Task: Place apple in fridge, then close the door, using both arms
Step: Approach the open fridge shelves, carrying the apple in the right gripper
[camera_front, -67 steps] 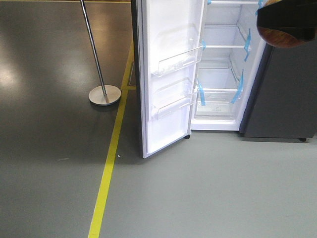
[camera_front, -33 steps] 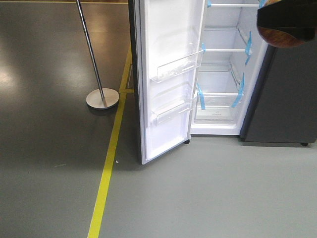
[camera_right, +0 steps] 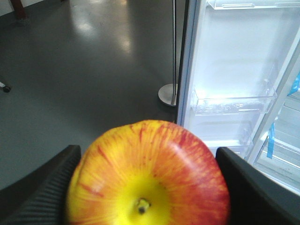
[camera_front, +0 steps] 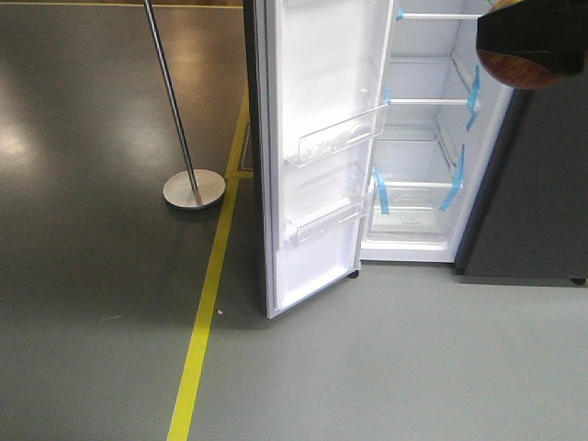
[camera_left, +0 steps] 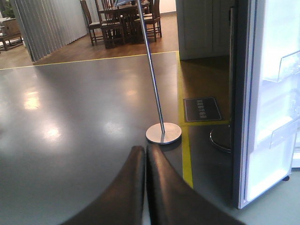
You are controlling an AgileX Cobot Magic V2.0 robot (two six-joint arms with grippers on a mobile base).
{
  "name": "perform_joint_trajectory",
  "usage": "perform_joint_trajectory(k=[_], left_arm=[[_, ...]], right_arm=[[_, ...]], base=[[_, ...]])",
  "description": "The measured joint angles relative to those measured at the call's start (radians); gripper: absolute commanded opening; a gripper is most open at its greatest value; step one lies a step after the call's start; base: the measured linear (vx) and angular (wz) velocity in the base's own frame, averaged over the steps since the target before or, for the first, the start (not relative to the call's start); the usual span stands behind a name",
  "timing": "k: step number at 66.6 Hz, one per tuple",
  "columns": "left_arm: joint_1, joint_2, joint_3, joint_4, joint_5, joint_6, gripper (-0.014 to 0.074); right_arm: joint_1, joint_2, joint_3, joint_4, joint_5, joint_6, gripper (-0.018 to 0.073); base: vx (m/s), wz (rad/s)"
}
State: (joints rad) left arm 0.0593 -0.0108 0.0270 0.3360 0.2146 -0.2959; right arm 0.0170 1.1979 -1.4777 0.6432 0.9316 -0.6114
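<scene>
The fridge (camera_front: pixel 418 78) stands open, its door (camera_front: pixel 322 83) swung wide to the left, showing a white liner and two clear bins (camera_front: pixel 335 138). In front of the fridge, not yet inside it, the right gripper (camera_right: pixel 147 187) is clamped on the apple (camera_right: pixel 147 173), a dark finger on each side and the stem end facing the wrist camera. The left gripper (camera_left: pixel 144 157) hangs off to the door's left, fingers pressed together on nothing. Further left of the fridge are a pole stand (camera_front: pixel 194 188) and a yellow line (camera_front: pixel 207 312) on the floor.
</scene>
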Motion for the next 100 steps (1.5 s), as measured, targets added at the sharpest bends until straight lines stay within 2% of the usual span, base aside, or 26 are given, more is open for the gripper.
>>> perform_joint_trajectory(k=[100], left_arm=[[0.0, 0.0, 0.0, 0.0, 0.0, 0.0, -0.0008]], right_arm=[[0.0, 0.0, 0.0, 0.0, 0.001, 0.0, 0.0186]], base=[[0.11, 0.0]])
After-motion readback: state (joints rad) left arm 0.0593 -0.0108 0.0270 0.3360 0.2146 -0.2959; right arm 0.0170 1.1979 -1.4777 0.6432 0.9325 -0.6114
